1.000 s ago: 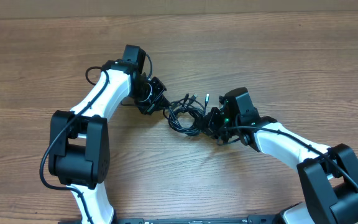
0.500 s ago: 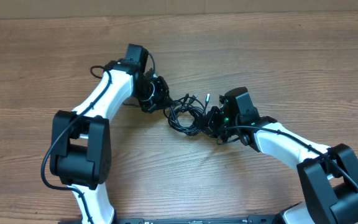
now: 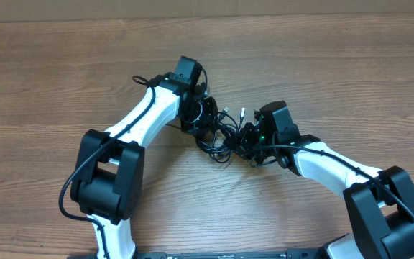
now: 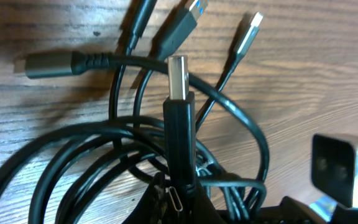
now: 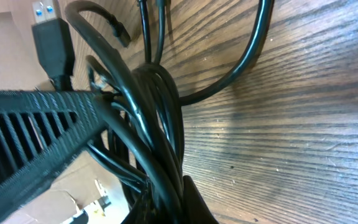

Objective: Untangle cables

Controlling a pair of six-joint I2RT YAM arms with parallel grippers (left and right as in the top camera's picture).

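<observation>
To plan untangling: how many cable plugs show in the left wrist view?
5: flat silver plug centre, blue plug top, small silver plug upper right, dark plug left, another dark plug cut off by the top edge. Others may hide.

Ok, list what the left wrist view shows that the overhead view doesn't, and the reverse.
Left wrist only: plug detail, a silver-tipped USB plug close up among the loops and a dark plug lying flat. Overhead only: the left gripper and right gripper meeting the tangle from opposite sides. Both: the cables, looped together on the table.
</observation>
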